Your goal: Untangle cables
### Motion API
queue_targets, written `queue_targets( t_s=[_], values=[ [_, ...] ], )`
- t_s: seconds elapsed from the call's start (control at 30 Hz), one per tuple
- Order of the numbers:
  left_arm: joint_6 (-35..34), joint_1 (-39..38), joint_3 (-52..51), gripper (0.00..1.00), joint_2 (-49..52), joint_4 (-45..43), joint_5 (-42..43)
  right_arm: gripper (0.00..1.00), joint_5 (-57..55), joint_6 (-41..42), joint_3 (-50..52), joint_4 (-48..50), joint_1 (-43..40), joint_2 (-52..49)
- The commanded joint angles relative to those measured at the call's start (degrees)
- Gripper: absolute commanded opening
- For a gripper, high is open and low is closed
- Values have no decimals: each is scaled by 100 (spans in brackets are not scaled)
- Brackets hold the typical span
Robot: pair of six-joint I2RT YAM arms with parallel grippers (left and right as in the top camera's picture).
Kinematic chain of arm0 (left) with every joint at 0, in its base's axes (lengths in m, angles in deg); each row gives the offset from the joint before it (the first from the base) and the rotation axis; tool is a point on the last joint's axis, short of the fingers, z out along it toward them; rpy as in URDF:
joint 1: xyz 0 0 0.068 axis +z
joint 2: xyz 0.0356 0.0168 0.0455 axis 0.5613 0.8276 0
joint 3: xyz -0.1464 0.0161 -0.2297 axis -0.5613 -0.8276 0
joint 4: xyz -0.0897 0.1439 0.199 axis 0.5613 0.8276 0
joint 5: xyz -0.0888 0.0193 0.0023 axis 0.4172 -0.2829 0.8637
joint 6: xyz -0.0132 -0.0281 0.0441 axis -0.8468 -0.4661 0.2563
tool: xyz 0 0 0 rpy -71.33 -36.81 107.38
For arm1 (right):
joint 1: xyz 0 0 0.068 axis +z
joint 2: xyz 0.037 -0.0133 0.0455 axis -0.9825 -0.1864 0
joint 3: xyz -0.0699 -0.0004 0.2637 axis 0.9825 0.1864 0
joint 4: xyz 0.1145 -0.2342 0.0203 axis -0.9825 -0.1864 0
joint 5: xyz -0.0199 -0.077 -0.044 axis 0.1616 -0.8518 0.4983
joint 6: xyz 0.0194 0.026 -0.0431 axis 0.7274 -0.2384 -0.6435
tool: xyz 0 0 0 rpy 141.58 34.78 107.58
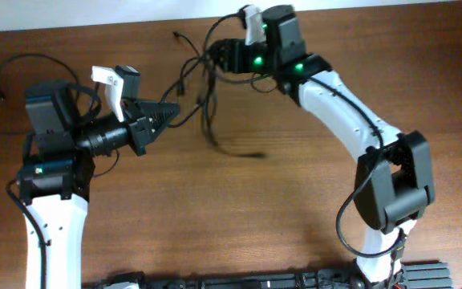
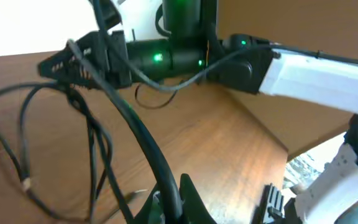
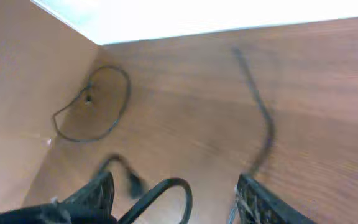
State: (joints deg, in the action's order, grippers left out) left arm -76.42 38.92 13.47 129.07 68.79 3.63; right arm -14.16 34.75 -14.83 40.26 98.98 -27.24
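Thin black cables hang in tangled loops between my two grippers, above the brown table. On the left, my left gripper points right and is shut on one cable, which runs up out of its jaws toward the right gripper. At the table's far edge my right gripper points left. In the right wrist view its fingers stand wide apart, and a cable loop lies loose between them. A blurred strand trails beyond.
A separate thin black cord lies looped on the table at the far left, also seen in the right wrist view. A white wall borders the table's far edge. Black hardware lines the front edge.
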Motion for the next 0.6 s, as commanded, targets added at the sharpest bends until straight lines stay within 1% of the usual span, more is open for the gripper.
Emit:
queue_targets(
  t_s=[0.0, 0.03, 0.17, 0.23, 0.27, 0.3, 0.33, 0.37, 0.4, 0.43, 0.47, 0.5, 0.57],
  values=[
    [162, 151, 37, 0, -179, -11, 920, 61, -1209, 225, -26, -409, -1213, -79],
    [160, 299, 37, 0, -179, -11, 925, 61, -1211, 223, -26, -629, -1578, -79],
    [162, 660, 37, 0, -179, -15, 1276, 61, -1215, 157, -26, -1128, -2293, -79],
    [160, 859, 37, 0, -186, -205, 1801, 61, -1523, 72, -26, -1303, -2444, -79],
    [157, 925, 37, 0, -186, -485, 2085, 61, -1550, 74, -26, -1467, -2465, -79],
    [157, 931, 37, 0, -184, -625, 1930, 61, -1056, -26, -26, -1718, -2446, -79],
    [151, 925, 37, 0, -184, -619, 1687, 61, -151, -509, -26, -1884, -2376, -79],
    [87, 925, 37, 0, -184, -621, 1434, 61, 1054, -1202, -26, -2068, -2229, -79],
    [7, 927, 37, 0, -184, -621, 1034, 64, 2361, -1982, -26, -2271, -1989, -79],
    [-68, 925, 37, 0, -184, -691, 957, 67, 3106, -2533, -26, -2463, -1650, -79],
    [-326, 927, 37, 0, -184, -931, 960, 68, 3318, -2800, -26, -2503, -1294, -79],
    [-457, 925, 37, 0, -184, -1113, 960, 68, 3318, -2846, -26, -2448, -1032, -79],
    [-1019, 925, 37, 0, -184, -1517, 957, 69, 3600, -2848, -26, -2190, -236, -79]
  ],
)
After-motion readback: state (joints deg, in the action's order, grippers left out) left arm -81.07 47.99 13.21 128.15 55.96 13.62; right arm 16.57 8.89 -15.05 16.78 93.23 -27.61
